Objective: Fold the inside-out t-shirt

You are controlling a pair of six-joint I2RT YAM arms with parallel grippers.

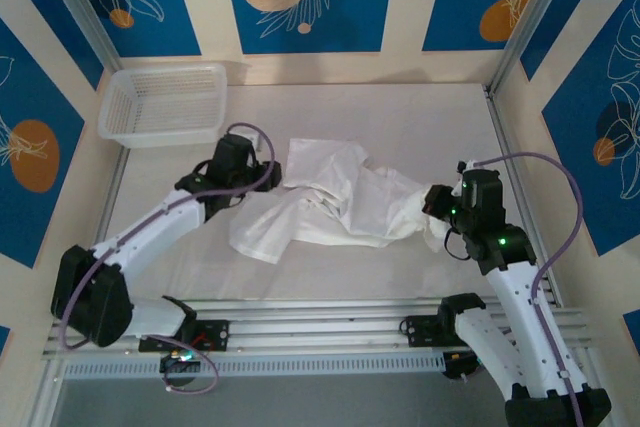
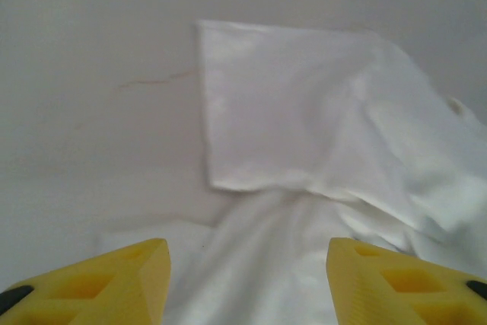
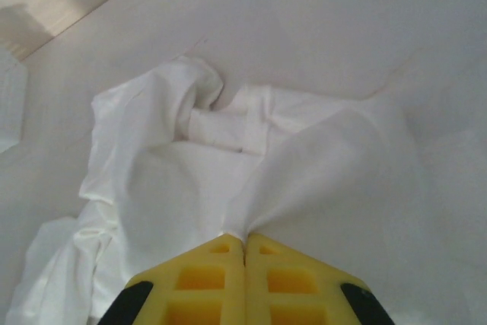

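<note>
Starting at the far left corner of the worktop [image 1: 420,117], a white mesh basket [image 1: 165,102] sits well apart from the cloth. Nearer and to its right, the left arm reaches in from the near left corner, and the left gripper [image 1: 262,173] is at the left edge of the inside-out t-shirt [image 1: 330,197]. Seen from the left wrist camera, its yellow fingers [image 2: 125,283] stand wide apart with nothing clamped between them. The gap looks down on wrinkled white fabric, and whether the tips touch the cloth cannot be told. Beyond them a flat, squared flap of the t-shirt [image 2: 304,112] lies spread on the bare worktop [image 2: 91,74], its left edge straight, with looser folds running off to the right.

The t-shirt lies crumpled around the middle of the worktop, stretched in a rumpled band from the left gripper across to the right one, with one pointed corner trailing toward the near edge.

At the right end of the cloth, the right gripper [image 1: 435,205] is clamped on the t-shirt. From the right wrist camera its two yellow fingers [image 3: 205,272] are pressed together with a tuck of white fabric pinched at their tips. The cloth [image 3: 190,180] fans out from that pinch toward a bunched, rolled fold at its far side. A purple cable [image 1: 560,187] arcs over the right arm.
</note>
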